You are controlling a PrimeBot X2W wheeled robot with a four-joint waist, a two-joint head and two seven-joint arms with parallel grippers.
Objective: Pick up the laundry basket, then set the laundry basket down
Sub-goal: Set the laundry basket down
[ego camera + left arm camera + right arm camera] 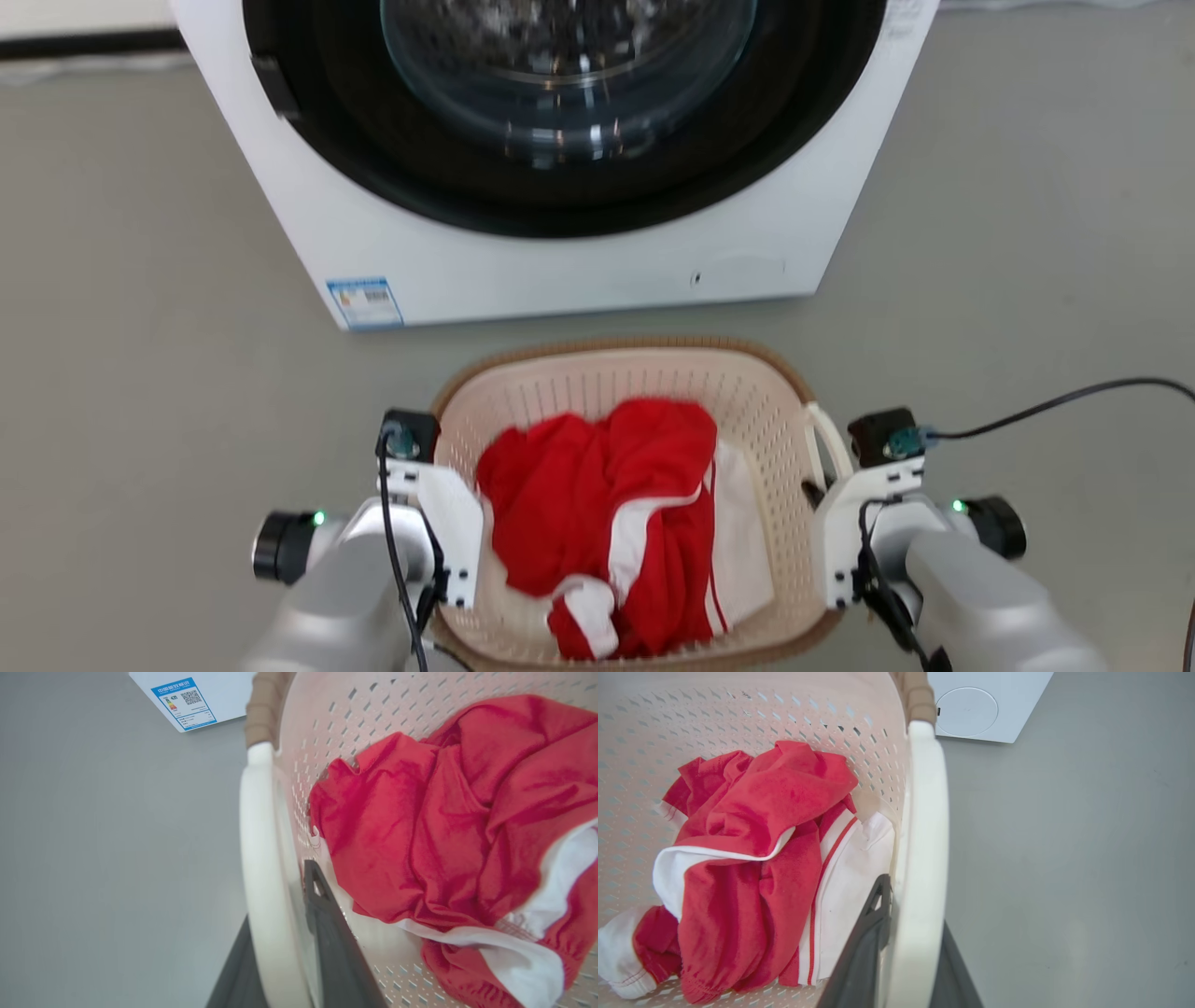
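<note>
Two-handed grasp of the basket at the lifting stage. The white washing machine (pixel 560 261) is standing beyond both sets of fingertips, on the grey floor (pixel 140 373) that is lying outboard of each outer finger. The laundry basket (pixel 616 350) is sitting between the two grippers, just short of the machine, and is carrying a crumpled red-and-white garment (pixel 597 504) inboard of both inner fingers. The left gripper (pixel 280 900) is clamping the left handle (pixel 261 849), with one dark finger lying inside the white loop and the other outside it. The right gripper (pixel 915 910) is doing the same on the right handle (pixel 924 812), so both pairs of jaws are closing narrowly on a loop rather than meeting. Whether the base is resting on the floor or hanging clear of it cannot be told. Judged from this, the pick-up is in hand and the set-down is not yet done. The next move is calling for both arms to be travelling together and level, since uneven motion would likely be tilting the basket or letting a smooth loop slide along the fingers.
</note>
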